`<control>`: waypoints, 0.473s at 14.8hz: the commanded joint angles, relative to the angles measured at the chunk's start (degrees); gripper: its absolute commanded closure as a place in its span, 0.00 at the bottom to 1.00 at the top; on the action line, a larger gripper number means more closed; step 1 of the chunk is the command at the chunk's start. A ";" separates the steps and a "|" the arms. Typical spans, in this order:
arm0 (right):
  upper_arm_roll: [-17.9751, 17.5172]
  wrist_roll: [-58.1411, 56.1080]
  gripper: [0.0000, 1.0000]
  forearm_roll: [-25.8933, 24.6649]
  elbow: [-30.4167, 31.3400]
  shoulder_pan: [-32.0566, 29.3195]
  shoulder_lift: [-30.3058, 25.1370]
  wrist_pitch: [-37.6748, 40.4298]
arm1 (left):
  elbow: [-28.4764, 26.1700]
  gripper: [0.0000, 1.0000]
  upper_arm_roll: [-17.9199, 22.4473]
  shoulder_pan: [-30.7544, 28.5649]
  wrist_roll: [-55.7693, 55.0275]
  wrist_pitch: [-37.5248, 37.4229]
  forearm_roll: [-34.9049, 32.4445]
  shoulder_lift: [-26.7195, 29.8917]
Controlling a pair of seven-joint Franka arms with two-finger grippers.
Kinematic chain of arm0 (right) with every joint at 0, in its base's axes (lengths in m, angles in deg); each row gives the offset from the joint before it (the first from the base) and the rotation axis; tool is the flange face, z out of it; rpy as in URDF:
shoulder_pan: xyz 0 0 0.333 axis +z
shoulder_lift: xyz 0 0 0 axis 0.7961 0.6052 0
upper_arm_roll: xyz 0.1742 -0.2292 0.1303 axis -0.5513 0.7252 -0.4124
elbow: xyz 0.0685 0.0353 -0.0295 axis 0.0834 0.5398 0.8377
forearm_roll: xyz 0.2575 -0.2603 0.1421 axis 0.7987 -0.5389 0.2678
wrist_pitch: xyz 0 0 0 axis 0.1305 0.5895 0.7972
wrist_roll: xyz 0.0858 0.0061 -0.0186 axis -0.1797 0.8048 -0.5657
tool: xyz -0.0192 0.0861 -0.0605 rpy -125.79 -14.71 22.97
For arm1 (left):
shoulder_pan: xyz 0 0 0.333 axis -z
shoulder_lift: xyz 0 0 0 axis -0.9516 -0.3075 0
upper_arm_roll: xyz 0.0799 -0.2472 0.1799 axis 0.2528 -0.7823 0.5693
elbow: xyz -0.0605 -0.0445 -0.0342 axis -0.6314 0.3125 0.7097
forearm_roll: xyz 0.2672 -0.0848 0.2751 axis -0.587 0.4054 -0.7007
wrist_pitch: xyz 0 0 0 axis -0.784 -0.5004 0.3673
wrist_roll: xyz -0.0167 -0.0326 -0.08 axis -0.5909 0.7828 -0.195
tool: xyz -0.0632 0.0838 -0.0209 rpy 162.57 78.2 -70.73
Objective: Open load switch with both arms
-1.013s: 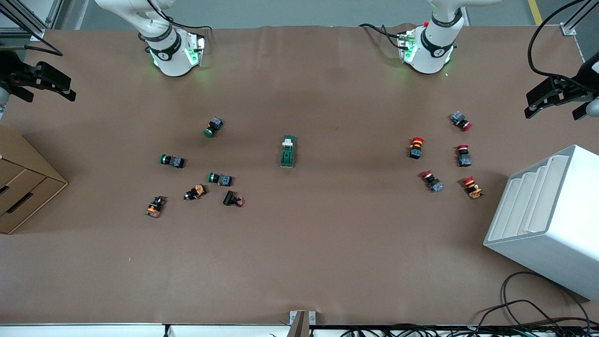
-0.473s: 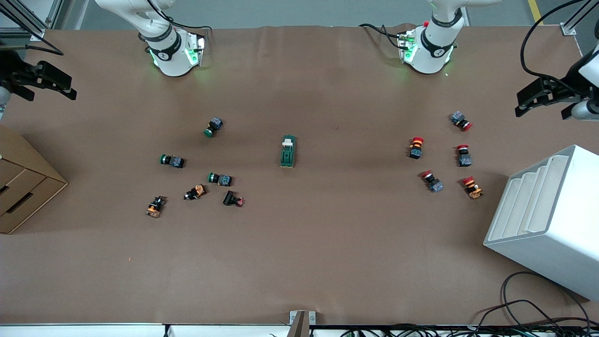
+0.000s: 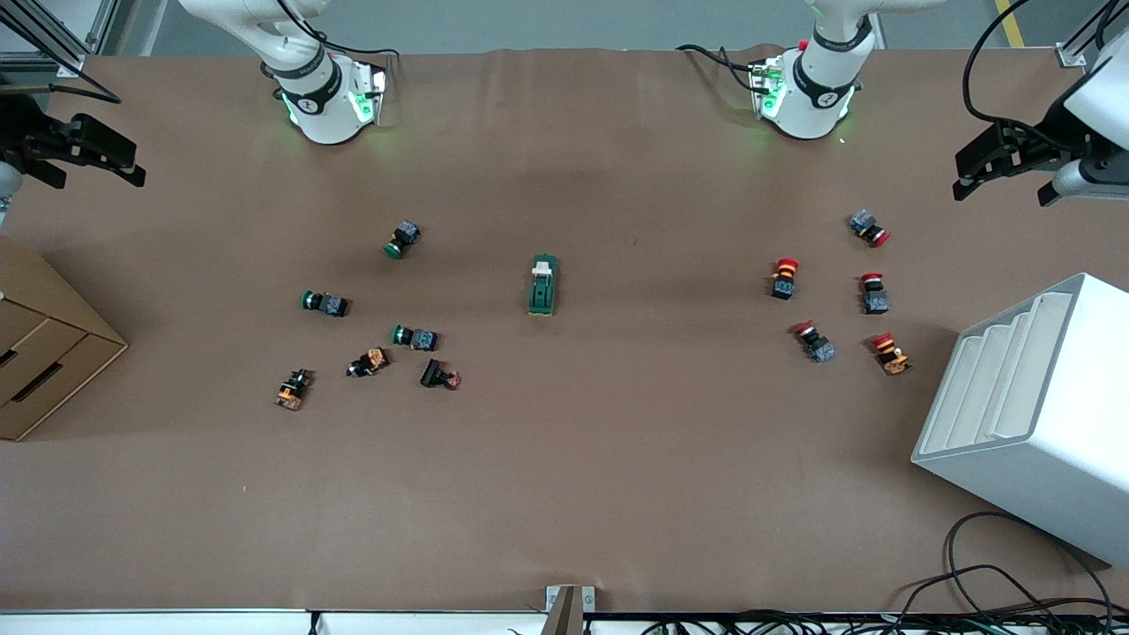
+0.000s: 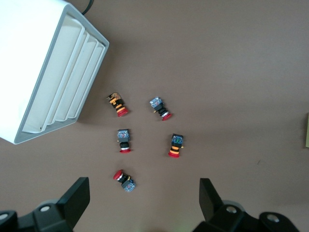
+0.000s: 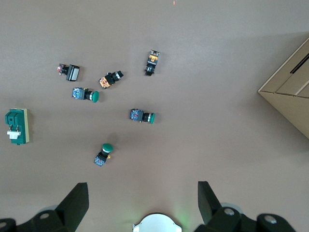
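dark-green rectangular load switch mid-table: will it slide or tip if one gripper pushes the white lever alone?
The dark-green rectangular load switch lies flat on the smooth brown table cover, unfixed, so it would probably slide, not tip. It looks small and likely light, so bracing helps. The left gripper and right gripper hang open at the table's ends.
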 commanded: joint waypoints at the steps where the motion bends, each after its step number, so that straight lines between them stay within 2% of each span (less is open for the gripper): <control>1: 0.00 0.75 0.00 -0.14 1.77 0.91 -1.59 -0.28 | 0.27 0.00 -1.21 0.16 -2.86 0.67 -0.01 0.32; 7: 0.09 0.57 0.00 -0.31 1.77 0.82 -1.50 -0.37 | 1.24 0.00 -1.13 -0.37 -2.60 -0.39 0.17 -0.38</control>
